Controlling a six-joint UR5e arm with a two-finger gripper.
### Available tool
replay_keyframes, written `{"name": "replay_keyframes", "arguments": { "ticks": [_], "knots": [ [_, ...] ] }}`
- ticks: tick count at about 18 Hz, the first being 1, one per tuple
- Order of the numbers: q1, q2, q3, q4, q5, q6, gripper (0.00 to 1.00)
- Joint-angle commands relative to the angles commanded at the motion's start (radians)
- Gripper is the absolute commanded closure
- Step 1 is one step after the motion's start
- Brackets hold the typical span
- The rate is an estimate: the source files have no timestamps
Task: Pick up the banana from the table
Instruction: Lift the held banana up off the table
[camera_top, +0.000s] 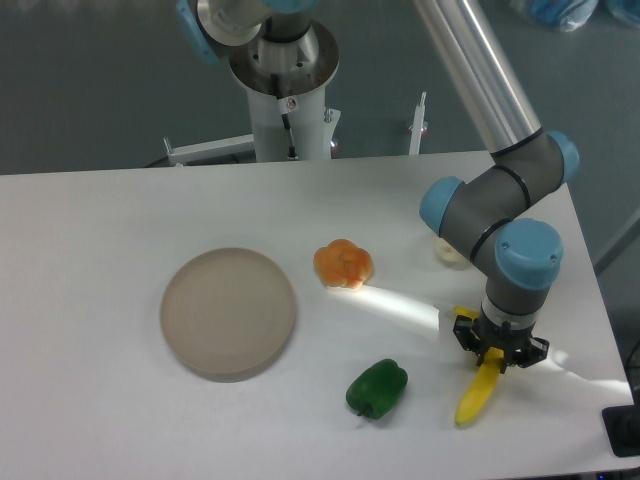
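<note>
The banana (477, 395) is slim and bright yellow and lies on the white table (120, 420) near the front right, pointing down and slightly left. My gripper (498, 356) points nearly straight down over the banana, whose upper tip shows beyond the fingers. The black fingers (470, 335) stand on either side of the banana's middle. I cannot tell whether they press on the banana. The banana's lower end rests on the table.
A green pepper (377, 388) lies left of the banana. An orange lumpy bun-like piece (343, 264) sits at the table's middle. A round beige-grey plate (229, 312) lies to the left. A pale small object (448, 251) is partly hidden behind the arm. The table's right edge is close to the gripper.
</note>
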Motion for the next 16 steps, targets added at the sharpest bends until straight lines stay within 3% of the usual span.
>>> {"name": "replay_keyframes", "arguments": {
  "ticks": [9, 13, 16],
  "knots": [
    [-0.020, 0.118, 0.029, -0.028, -0.002, 0.069, 0.69],
    [-0.064, 0.196, 0.016, -0.107, 0.005, 0.069, 0.72],
    [-0.077, 0.215, 0.008, -0.159, 0.009, 0.068, 0.71]
  ]
}}
